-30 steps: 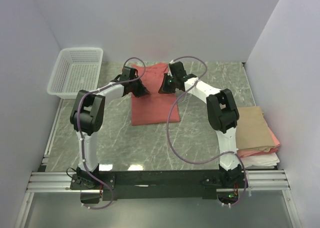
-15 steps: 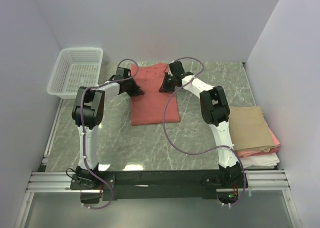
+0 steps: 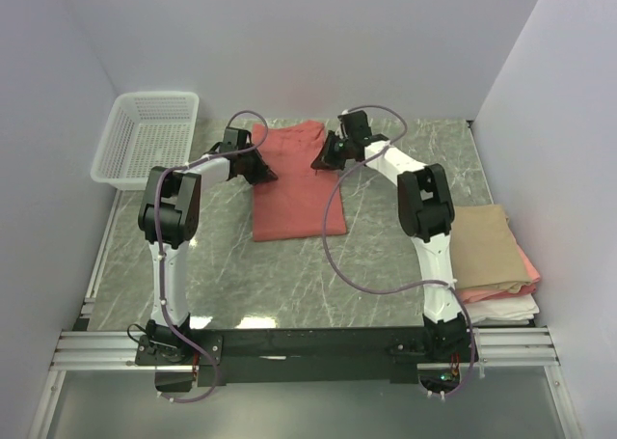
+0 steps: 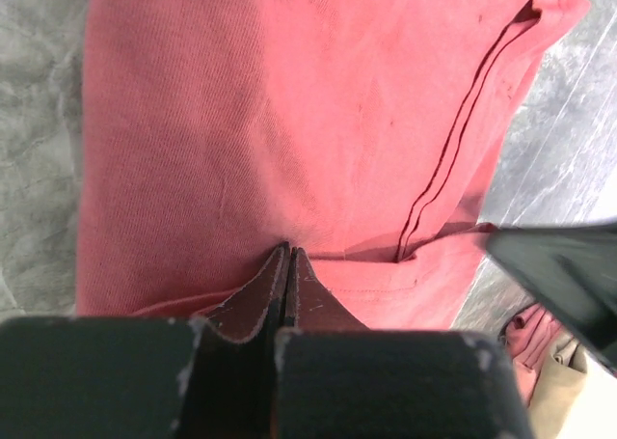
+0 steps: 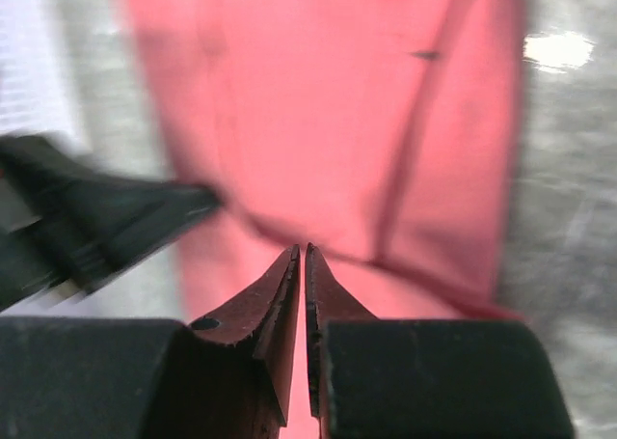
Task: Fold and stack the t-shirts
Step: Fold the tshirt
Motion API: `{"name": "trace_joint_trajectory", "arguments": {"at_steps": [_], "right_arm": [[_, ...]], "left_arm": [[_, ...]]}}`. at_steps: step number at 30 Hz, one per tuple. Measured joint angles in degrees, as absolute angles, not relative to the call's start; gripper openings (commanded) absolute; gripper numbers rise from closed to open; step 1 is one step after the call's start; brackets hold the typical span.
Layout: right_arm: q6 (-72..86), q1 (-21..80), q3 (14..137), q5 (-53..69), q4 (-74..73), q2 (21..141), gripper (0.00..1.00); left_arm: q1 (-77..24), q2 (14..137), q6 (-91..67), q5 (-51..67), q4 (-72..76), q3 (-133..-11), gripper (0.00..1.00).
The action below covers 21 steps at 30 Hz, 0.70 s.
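The salmon-red t-shirt (image 3: 294, 193) lies flat as a tall rectangle on the marble table, far of centre. My left gripper (image 3: 262, 172) sits low at its left edge. In the left wrist view its jaws (image 4: 287, 253) are shut, tips pinching a crease of the shirt (image 4: 270, 121). My right gripper (image 3: 321, 159) is at the shirt's upper right edge. Its jaws (image 5: 302, 251) show only a hairline slit, tips at a fold line of the shirt (image 5: 318, 101). A taut crease runs between the two grippers. Folded tan (image 3: 487, 246), pink (image 3: 525, 265) and white (image 3: 501, 309) t-shirts are stacked at the right.
A white mesh basket (image 3: 149, 135) stands at the far left by the wall. The right arm's purple cable (image 3: 333, 217) hangs over the shirt's right side. Walls close in on the left, back and right.
Both arms have stretched out and dropped lower. The grippers have moved apart, left one leftwards and right one rightwards. The shirt's outline has stayed put.
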<state>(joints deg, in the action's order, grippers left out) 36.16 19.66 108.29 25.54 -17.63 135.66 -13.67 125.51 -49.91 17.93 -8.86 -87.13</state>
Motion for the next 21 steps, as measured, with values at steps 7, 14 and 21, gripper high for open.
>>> {"name": "trace_joint_trajectory", "arguments": {"at_steps": [7,14,21], "right_arm": [[38.1,19.7,104.4,35.2,-9.8,130.6,0.13],[40.9,21.2,101.6,41.7,-4.8,133.3,0.13],[45.0,20.8,101.7,44.7,-3.0,140.9,0.12]], "left_arm": [[-13.5,125.5,-49.2,18.2,-9.0,-87.1,0.01],[-13.4,125.5,-49.1,18.4,-9.0,-87.1,0.01],[-13.1,125.5,-48.9,18.8,-9.0,-87.1,0.01]]}}
